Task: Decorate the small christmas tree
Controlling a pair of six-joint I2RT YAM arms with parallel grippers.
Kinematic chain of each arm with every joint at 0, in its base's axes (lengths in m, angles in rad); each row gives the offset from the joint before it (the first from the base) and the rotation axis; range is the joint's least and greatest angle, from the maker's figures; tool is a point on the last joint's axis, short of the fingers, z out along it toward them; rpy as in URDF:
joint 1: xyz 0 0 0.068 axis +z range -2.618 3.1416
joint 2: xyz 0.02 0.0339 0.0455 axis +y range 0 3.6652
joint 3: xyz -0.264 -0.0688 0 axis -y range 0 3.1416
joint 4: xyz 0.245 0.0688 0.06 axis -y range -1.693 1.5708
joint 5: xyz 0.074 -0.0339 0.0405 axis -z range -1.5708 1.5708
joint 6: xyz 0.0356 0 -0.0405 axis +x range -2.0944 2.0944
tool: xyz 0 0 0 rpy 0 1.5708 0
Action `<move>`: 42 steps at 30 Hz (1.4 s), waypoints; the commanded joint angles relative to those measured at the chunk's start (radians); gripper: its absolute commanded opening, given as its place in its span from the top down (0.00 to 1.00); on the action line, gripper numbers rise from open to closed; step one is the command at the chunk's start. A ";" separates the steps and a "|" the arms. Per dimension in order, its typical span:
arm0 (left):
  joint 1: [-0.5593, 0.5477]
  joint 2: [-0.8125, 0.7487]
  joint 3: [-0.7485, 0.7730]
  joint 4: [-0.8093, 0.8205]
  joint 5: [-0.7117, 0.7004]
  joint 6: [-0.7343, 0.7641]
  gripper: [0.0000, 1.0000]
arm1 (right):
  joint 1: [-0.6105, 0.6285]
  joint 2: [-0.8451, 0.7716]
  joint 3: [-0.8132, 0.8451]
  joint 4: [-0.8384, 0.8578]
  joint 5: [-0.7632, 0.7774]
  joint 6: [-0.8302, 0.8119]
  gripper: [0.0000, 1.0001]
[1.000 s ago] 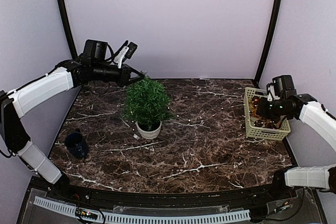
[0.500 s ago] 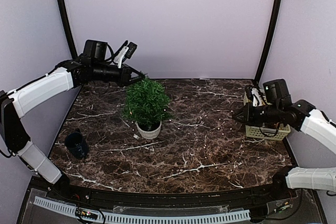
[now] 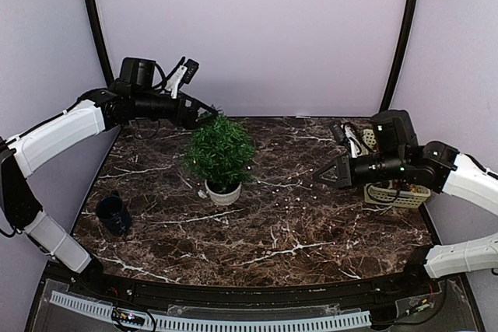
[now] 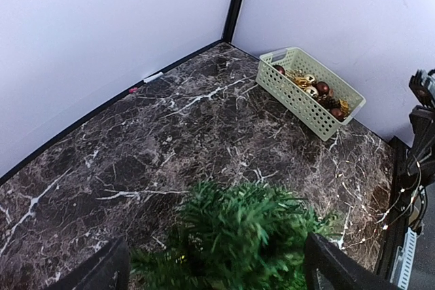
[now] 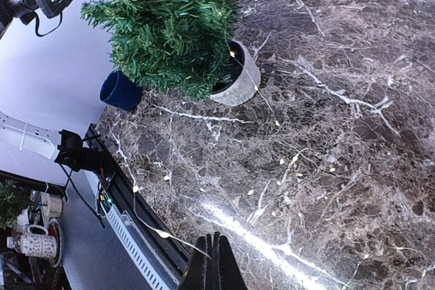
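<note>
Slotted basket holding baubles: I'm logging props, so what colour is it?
Pale beige-green plastic basket, clearest in the left wrist view.

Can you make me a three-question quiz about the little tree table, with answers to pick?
1. The left gripper's jaws above the small christmas tree are: A) shut on a branch B) wide open C) holding a bauble
2. What colour is the cup? A) red B) yellow C) dark blue
3. Where is the beige basket? A) beside the cup B) under the tree C) far right corner
Answers: 1 B, they straddle the treetop, apart; 2 C, it looks navy; 3 C, it sits against the right wall.
</note>
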 commanded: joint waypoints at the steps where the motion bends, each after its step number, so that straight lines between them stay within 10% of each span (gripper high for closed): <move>1: 0.002 -0.104 -0.004 -0.038 -0.155 0.045 0.08 | 0.085 0.047 0.071 0.103 0.046 -0.029 1.00; 9: -0.023 -0.261 -0.001 -0.097 -0.235 0.099 0.11 | 0.165 0.153 0.142 0.195 0.117 -0.046 1.00; 17: -0.308 -0.290 -0.117 -0.016 -0.111 -0.065 0.28 | 0.183 0.219 0.153 0.311 0.103 -0.036 1.00; 33: -0.421 -0.102 -0.151 0.093 -0.025 -0.129 0.23 | 0.197 0.247 0.171 0.326 0.042 -0.048 1.00; 42: -0.429 -0.028 -0.122 0.119 -0.006 -0.128 0.53 | 0.199 0.279 0.198 0.299 0.021 -0.074 1.00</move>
